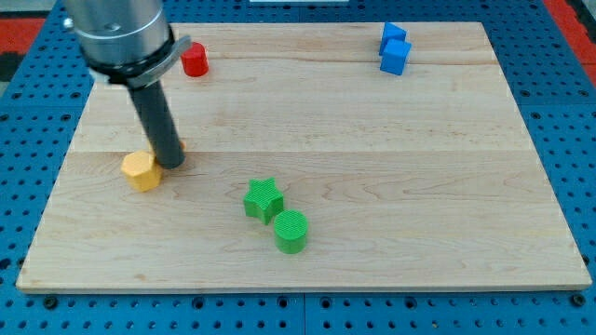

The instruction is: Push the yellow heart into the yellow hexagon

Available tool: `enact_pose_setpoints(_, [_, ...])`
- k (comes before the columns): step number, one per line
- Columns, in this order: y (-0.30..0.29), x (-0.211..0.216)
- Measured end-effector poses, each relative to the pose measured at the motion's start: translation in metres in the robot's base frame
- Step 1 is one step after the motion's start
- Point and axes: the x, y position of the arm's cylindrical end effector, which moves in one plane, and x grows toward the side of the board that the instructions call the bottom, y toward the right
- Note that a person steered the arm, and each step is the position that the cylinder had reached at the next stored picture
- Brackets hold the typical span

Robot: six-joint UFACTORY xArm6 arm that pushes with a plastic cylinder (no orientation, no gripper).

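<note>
The yellow hexagon point(141, 171) lies near the view's left edge of the wooden board point(372, 140). My tip point(170, 164) rests on the board against the hexagon's right side. The dark rod hides almost all of the yellow heart. Only a thin yellow-orange sliver point(181, 146) shows at the rod's right edge, just above and to the right of the hexagon. I cannot tell whether the heart touches the hexagon.
A red block point(194, 60) sits at the view's top left, beside the arm's grey body. Two blue blocks point(395, 48) stand together at the top right. A green star point(264, 199) and a green cylinder point(291, 231) lie touching near the bottom middle.
</note>
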Motion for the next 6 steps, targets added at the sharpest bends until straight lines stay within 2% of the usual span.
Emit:
enact_pose_setpoints(2, [-0.051, 0.047])
enact_pose_setpoints(3, [-0.035, 0.038])
enact_pose_setpoints(4, [0.025, -0.024])
enact_pose_setpoints(5, [0.048, -0.078])
enact_pose_setpoints(6, [0.009, -0.072])
